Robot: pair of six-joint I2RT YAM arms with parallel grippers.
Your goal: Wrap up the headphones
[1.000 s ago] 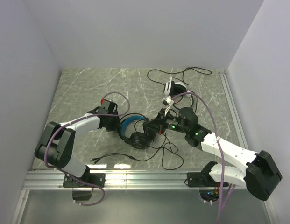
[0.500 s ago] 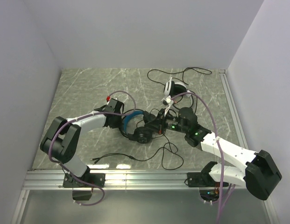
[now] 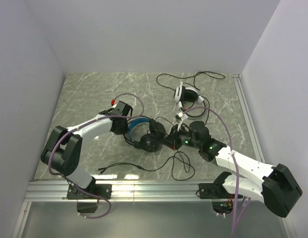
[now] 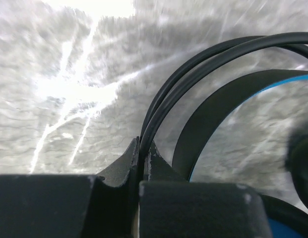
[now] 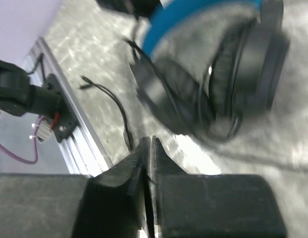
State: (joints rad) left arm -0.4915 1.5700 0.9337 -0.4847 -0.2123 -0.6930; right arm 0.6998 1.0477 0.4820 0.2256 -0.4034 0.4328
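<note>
While the left pincer (image 4: 143, 148) clamps a thin black cable, the headphones' blue band (image 3: 136, 125) bows leftward; right pincer (image 5: 149, 148) state unclear.

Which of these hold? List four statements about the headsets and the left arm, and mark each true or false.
1. The left gripper has its jaws closed on a thin black cable. True.
2. The white headset lies beside the left gripper. False: the blue-banded headset is there; the white one lies farther back, to the right.
3. The two headsets are stacked. False: they lie apart on the table.
4. A loose cable trails on the table near the arms' bases. True.
</note>
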